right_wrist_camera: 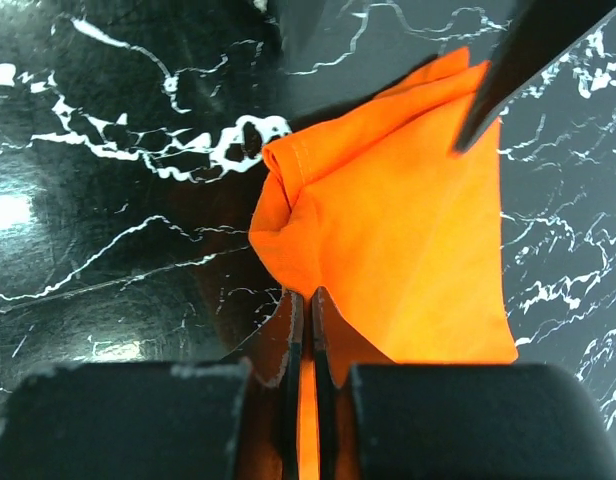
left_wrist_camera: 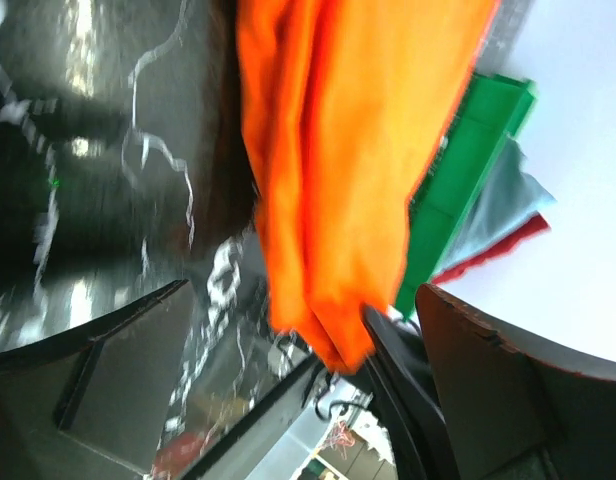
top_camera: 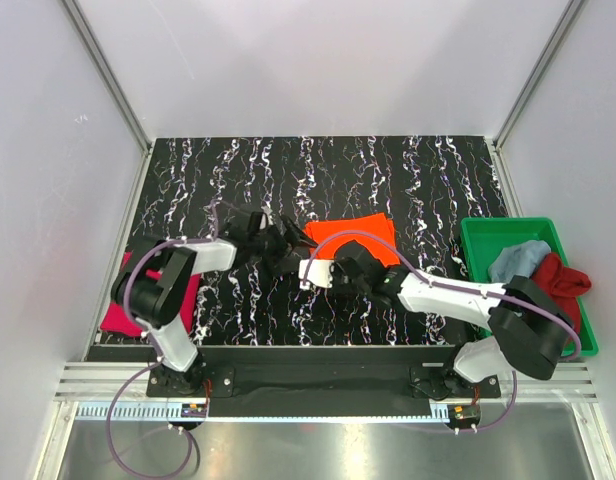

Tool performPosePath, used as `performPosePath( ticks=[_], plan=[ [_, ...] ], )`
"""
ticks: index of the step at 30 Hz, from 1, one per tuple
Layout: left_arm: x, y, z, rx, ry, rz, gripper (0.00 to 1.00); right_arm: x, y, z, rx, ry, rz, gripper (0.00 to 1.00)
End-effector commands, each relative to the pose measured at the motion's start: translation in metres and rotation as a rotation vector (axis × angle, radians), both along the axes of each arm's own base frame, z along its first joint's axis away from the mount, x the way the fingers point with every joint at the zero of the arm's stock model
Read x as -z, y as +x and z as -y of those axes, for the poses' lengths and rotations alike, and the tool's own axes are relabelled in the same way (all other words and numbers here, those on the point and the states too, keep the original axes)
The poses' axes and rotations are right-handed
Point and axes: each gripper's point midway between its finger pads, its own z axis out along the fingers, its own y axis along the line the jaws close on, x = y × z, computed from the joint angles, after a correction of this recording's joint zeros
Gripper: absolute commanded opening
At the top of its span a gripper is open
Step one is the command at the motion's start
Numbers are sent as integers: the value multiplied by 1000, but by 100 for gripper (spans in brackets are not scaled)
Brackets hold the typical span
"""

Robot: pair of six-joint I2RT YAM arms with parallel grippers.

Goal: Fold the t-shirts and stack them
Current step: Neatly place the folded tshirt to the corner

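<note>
The orange shirt (top_camera: 356, 238) is lying partly folded on the table (top_camera: 438, 170), near the green tray (top_camera: 478, 232) on the side facing the table's middle. The right gripper (right_wrist_camera: 308, 330) is clenching a thin edge of it, jaws pressed together with cloth between. The left gripper (left_wrist_camera: 300, 290) is standing released, its fingers wide apart, farther from the tray than the right one and close to the same bunched corner.

The bite is looking shallow, so a pull may be slipping the cloth free. It may also be catching only one layer, which would open the fold rather than carry it. With both grippers crowding one corner, they are risking a knock against each other. The whole shirt may also be dragging along the table instead of folding, since nothing is pinning its tray-side edge.

Only the right wrist view is showing the pinch itself; from above, the arm is hiding it. Only the left wrist view is showing that the left fingers are spread. The top view and the left wrist view are both showing the light blue shirt (top_camera: 518, 260) and the dark red shirt (top_camera: 563, 278) heaped together in the tray. The top view alone is showing the magenta shirt (top_camera: 118, 312) lying well apart from the tray, under the left arm.
</note>
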Motion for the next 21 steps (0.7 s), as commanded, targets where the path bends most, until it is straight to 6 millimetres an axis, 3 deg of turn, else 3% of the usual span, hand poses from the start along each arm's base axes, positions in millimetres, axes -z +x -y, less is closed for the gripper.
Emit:
performPosePath(
  ticks=[1,6,12,21],
  plan=[
    [-9,25,19,-30,3,52,99,-26,4,-4,16,100,7,0],
    [4,30,22,-91,6,13,99,-45,8,-5,28,155,20,0],
    [22,43,34,-117,-11,-41,99,-52,6,-2,38,193,18,0],
    [40,46,32,-237,-55,-80,88,-64,12,0,68,243,41,0]
  ],
)
